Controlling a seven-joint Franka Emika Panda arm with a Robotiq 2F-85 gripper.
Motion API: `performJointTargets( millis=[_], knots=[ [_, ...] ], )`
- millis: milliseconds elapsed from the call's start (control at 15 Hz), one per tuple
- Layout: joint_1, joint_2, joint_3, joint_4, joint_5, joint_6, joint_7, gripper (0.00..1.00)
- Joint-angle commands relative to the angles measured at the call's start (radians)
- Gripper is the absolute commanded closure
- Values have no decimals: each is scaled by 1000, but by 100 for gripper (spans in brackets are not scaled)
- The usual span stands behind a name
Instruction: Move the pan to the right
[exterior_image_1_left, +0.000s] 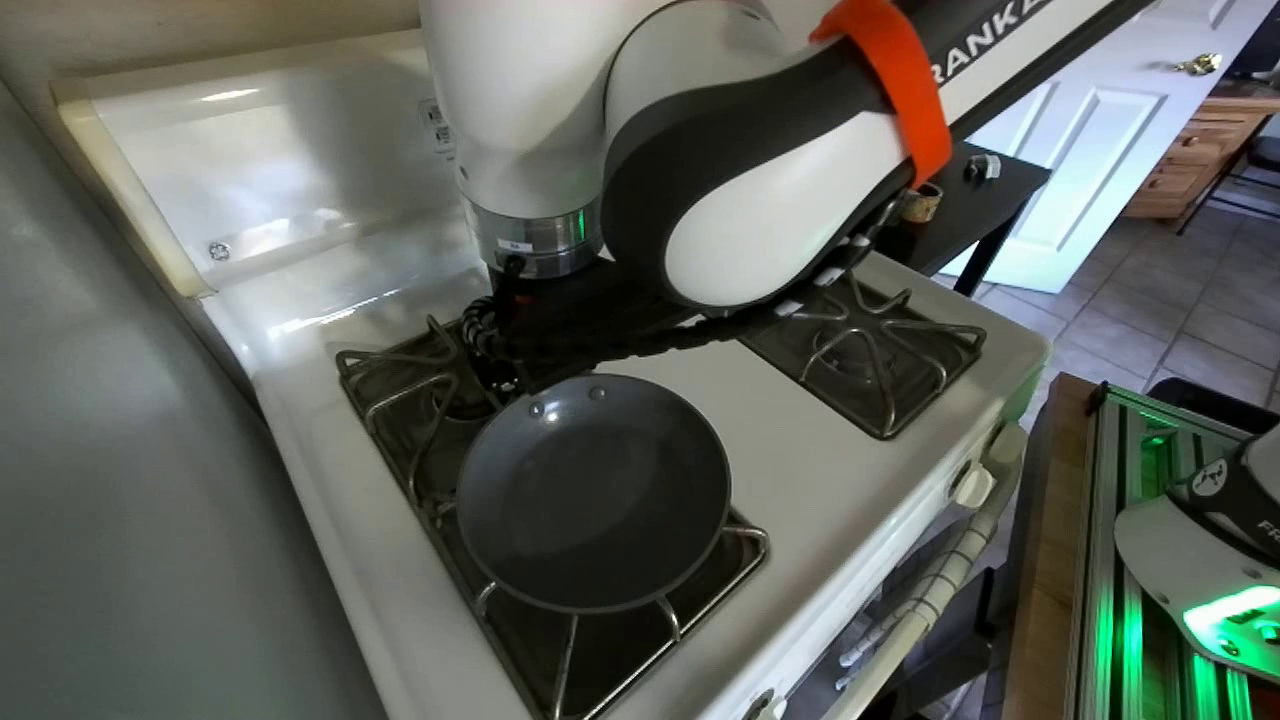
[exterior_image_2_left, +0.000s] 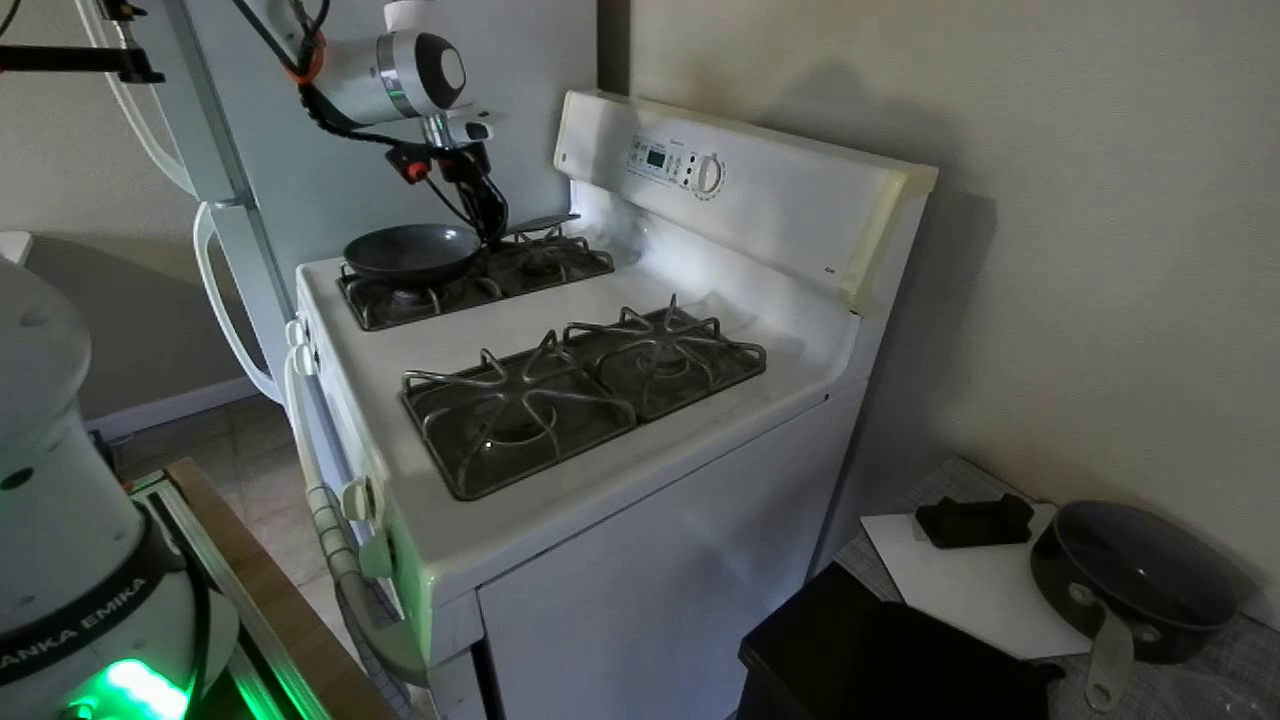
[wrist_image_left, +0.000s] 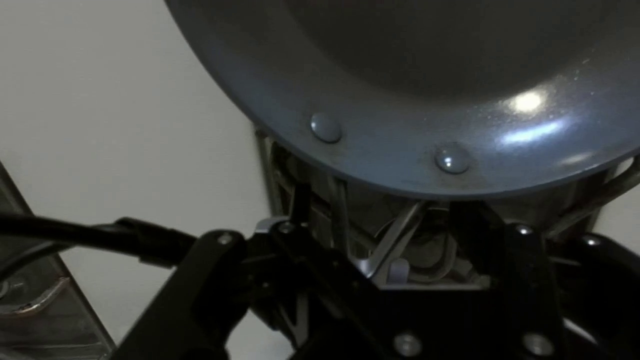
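The round dark grey pan (exterior_image_1_left: 595, 500) rests on the burner grates at the side by the refrigerator, and it also shows in an exterior view (exterior_image_2_left: 410, 262). In the wrist view the pan's rim and two rivets (wrist_image_left: 425, 120) fill the top. The pan's handle (exterior_image_2_left: 545, 222) sticks out behind the gripper toward the back panel; most of it is hidden by the gripper. My black gripper (exterior_image_2_left: 489, 225) points down over the handle, close beside the rim. In the wrist view its two fingers (wrist_image_left: 382, 210) stand apart, just below the rivets. The gripper is open; contact with the handle cannot be told.
Black burner grates (exterior_image_2_left: 520, 395) stand on the stove's other half, past a flat white strip (exterior_image_1_left: 790, 410). The raised back panel (exterior_image_2_left: 740, 190) and the refrigerator (exterior_image_1_left: 130, 480) bound the stove. A towel hangs on the oven handle (exterior_image_1_left: 940, 590). A saucepan (exterior_image_2_left: 1130, 580) stands off the stove.
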Motion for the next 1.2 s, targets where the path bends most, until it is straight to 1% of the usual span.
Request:
performJointTargets(
  millis=[0,133,200,267,333,400,467,933,1133],
  knots=[
    [29,19,-20,22,4,-23,73,37],
    [31,19,-21,23,3,-26,80,41],
    [32,19,-21,23,1,-24,83,59],
    [33,20,-22,25,0,-28,85,57],
    [34,21,-22,27,0,-28,87,64],
    [35,21,-24,28,0,-30,92,76],
    [37,21,-26,29,-5,-28,101,84],
    [41,26,-36,41,-8,-36,121,89],
    [35,12,-42,26,-2,-38,132,90]
  ],
)
